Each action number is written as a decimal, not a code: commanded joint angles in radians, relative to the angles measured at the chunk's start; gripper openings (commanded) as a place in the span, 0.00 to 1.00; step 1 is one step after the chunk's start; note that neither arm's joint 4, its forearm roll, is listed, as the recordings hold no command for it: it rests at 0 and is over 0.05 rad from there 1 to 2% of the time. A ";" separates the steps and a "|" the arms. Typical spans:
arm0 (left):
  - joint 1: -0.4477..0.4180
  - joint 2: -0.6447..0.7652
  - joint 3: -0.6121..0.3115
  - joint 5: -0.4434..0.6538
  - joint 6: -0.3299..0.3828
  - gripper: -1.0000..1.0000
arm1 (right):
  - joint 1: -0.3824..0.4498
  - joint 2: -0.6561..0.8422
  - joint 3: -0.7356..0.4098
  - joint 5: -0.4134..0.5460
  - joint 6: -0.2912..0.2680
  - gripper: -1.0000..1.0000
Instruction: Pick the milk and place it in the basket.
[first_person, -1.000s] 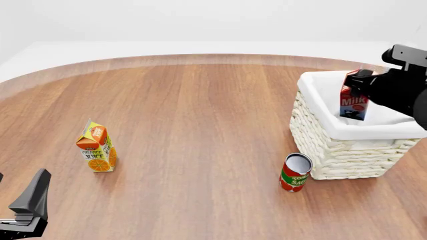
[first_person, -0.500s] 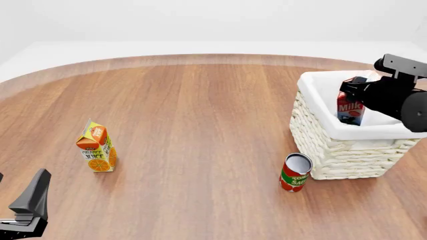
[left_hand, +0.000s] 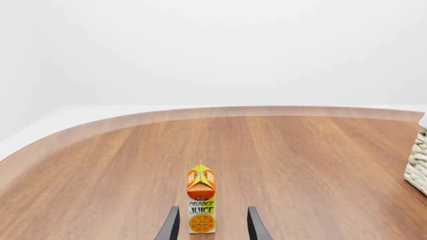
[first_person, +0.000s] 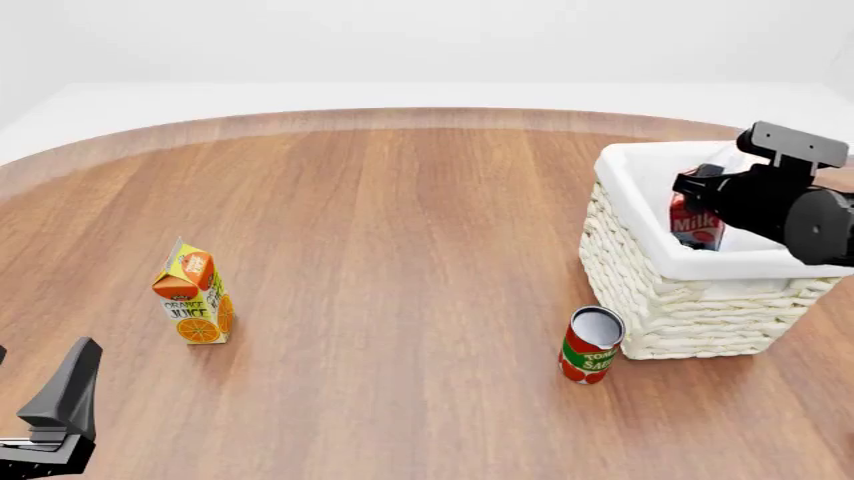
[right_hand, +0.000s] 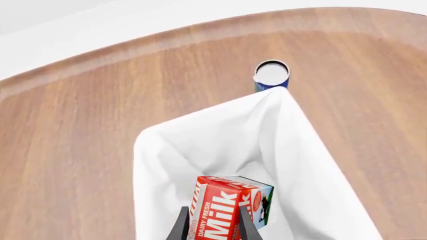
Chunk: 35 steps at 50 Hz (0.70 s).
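The milk (first_person: 695, 224), a red carton with white lettering, hangs upright inside the basket (first_person: 678, 310), its lower part below the cloth-lined rim. My right gripper (first_person: 698, 192) is shut on its upper part, reaching in from the right. The right wrist view shows the milk (right_hand: 228, 210) clamped between the two fingers of the right gripper (right_hand: 213, 229), with the basket's white lining (right_hand: 200, 145) all around it. My left gripper (first_person: 47, 395) stays open near the table's front left edge, far from the basket. In the left wrist view the left gripper (left_hand: 212, 229) holds nothing.
An orange juice carton (first_person: 196, 295) stands upright at the left, ahead of the left gripper, and shows as the juice carton (left_hand: 201, 205) in the left wrist view. A red tomato sauce can (first_person: 590, 345) stands against the basket's near left corner; the can (right_hand: 271, 75) in the right wrist view is another, blue and white one.
The right gripper has lowered the milk deeper into the basket, moving slightly left. The left arm, juice carton and can have not moved.
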 joint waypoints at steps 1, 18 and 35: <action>0.000 0.000 0.000 0.000 0.000 1.00 | -0.017 -0.006 -0.025 -0.015 0.027 0.00; 0.000 0.000 0.000 0.000 0.000 1.00 | -0.014 -0.017 -0.025 -0.013 0.028 1.00; 0.000 0.000 0.000 0.000 0.000 1.00 | -0.006 -0.049 -0.016 0.014 0.006 1.00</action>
